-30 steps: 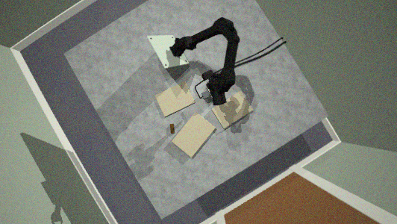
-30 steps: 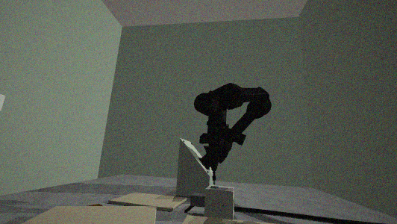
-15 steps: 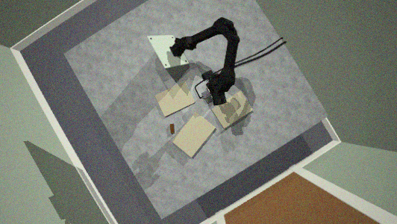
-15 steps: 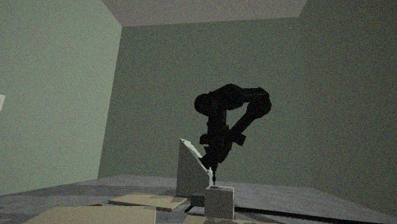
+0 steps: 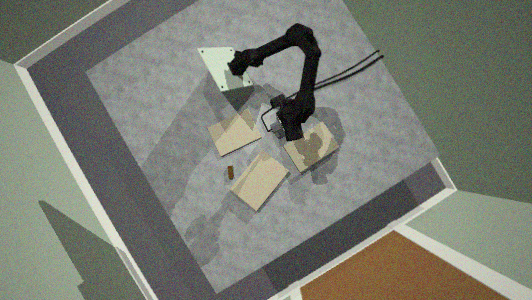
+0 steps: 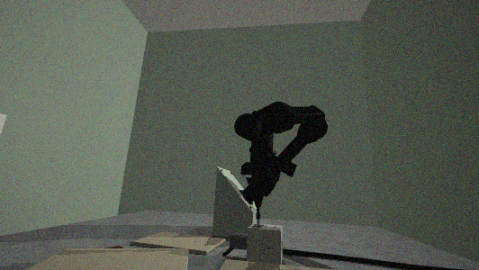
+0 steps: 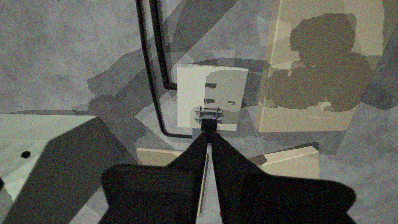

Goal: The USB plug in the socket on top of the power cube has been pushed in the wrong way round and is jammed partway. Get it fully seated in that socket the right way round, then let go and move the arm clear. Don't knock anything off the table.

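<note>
The claw [image 6: 258,208] [image 7: 209,136] is pinching the USB plug [image 7: 209,124] over the top of the pale power cube [image 6: 265,245] [image 7: 191,95]. I cannot tell how deep the plug sits in its socket

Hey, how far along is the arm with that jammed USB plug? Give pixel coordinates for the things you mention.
Already done: the arm has reached the power cube [image 6: 266,243] [image 7: 191,97], and nothing visible there is knocked over. In hand: the fingers [image 6: 258,211] are closed on the plug [image 7: 209,123], at the cube's top. Left: seating it the right way round, letting go and moving clear.
</note>
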Available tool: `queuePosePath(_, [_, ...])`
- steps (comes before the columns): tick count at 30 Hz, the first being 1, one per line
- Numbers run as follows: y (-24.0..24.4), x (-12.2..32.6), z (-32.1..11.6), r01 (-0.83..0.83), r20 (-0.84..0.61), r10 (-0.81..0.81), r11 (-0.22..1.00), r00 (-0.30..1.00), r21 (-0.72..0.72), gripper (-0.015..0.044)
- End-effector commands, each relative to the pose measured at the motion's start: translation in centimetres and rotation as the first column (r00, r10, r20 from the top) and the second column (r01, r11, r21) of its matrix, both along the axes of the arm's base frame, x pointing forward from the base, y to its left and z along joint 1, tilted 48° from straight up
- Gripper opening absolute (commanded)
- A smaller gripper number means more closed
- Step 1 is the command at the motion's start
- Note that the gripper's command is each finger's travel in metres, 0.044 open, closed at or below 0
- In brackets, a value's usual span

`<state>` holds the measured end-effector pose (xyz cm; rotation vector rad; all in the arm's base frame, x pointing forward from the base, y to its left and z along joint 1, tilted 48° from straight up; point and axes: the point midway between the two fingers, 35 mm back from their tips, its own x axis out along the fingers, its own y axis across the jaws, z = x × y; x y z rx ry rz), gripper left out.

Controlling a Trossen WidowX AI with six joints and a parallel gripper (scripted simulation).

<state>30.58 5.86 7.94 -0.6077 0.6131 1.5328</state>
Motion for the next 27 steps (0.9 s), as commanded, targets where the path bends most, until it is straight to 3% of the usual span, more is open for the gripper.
queuePosePath(1, [0.11, -0.03, -0.04, -0.001, -0.001, 0.001, 1.0, 1.0, -0.002, 0.0])
queuePosePath(27, [0.34, -0.05, -0.25, -0.001, -0.001, 0.001, 1.0, 1.0, -0.002, 0.0])
